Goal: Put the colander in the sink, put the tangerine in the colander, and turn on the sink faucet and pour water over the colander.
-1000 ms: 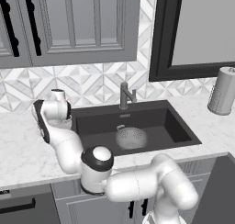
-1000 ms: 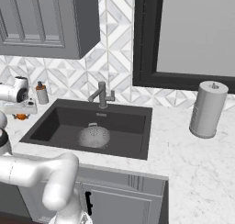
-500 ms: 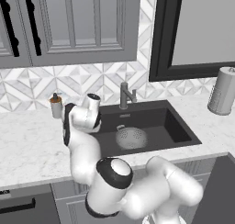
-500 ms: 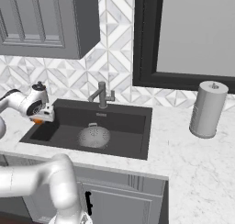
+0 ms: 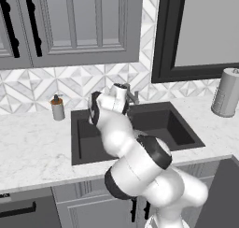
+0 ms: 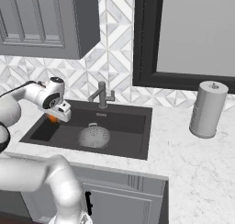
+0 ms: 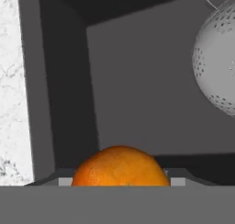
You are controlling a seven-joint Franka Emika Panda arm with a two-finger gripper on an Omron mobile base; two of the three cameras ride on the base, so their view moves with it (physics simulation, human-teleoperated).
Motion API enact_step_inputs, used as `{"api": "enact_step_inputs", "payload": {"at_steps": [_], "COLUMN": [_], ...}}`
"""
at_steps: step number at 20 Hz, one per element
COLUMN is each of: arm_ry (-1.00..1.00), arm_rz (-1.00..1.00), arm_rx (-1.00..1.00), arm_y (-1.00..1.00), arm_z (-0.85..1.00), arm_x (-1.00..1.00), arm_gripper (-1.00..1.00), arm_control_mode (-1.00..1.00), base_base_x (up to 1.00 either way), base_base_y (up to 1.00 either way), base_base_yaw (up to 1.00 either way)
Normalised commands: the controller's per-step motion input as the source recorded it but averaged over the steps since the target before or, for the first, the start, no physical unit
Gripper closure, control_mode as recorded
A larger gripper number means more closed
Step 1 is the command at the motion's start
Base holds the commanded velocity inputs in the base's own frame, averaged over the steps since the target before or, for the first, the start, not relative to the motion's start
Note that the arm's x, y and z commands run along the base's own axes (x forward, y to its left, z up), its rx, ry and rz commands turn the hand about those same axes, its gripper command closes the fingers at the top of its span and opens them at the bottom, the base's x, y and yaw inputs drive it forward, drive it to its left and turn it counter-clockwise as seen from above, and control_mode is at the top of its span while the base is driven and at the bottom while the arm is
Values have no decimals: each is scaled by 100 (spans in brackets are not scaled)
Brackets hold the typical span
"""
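Orange tangerine [image 7: 120,166] clamped in end effector [image 6: 56,116] over sink [image 6: 133,147]; hand view adds colander [image 7: 216,67] holes.

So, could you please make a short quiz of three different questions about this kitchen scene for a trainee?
1. True or false: the colander already sits inside the sink.
2. Multiple choice: where is the tangerine? A) in the colander B) at the gripper, over the left part of the sink C) on the marble counter beside the paper towel roll
3. Fill the gap: behind the sink, at its middle, stands the sink ____.

Key:
1. True.
2. B. The hand view shows the fruit right at the fingertips, with the colander off to one side.
3. faucet
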Motion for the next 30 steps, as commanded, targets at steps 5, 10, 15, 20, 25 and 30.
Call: {"api": "enact_step_inputs", "payload": {"at_steps": [5,10,15,20,25,30], "arm_ry": [4,-1,-17,-17,0,0], "arm_rz": [-35,-40,-32,-21,-2,0], "arm_rx": [-1,-3,-5,-11,-21,-19], "arm_y": [-100,-87,-50,-7,0,0], "arm_z": [0,-35,-55,-34,-15,-10], "arm_x": [0,0,-6,0,0,0], "arm_gripper": [100,100,100,100,100,100], "arm_control_mode": [-100,-100,-100,-100,-100,-100], "base_base_x": [0,0,0,0,0,0], "base_base_y": [0,0,0,0,0,0], "base_base_yaw": [0,0,0,0,0,0]}}
